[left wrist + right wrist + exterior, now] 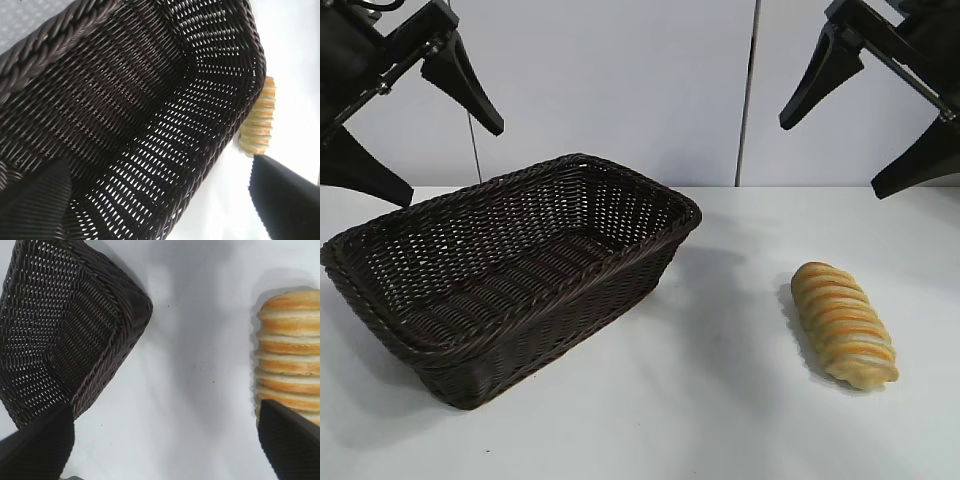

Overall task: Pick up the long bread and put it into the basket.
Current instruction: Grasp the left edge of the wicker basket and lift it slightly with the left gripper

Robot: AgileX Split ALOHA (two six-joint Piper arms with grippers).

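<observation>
Nearest the exterior camera: the basket, empty, sitting on the white surface, one short end angled toward the lens. Long bread lies on that surface well apart from the basket, off the basket's end on the right arm's side, flat, long axis running roughly toward and away from the camera. Not yet picked up. Right gripper hangs high above and behind the loaf, fingers spread wide, holding nothing; in the right wrist view the loaf sits off toward one finger rather than centred between the two. Left gripper hovers above and behind the basket's nearer end, fingers also wide apart, empty, looks idle. Handling guess: loaf looks light and probably soft or slightly springy, so a hard squeeze could dent it. Ridged crust should give decent friction, no obvious slip risk. Best hold is likely across the short width at mid-length, fingers on the two long flanks, seated in a groove between ridges, so it hangs level. Gripping near an end would likely make it tilt or droop. Basket is much larger than the loaf, so placement tolerance looks generous.
</observation>
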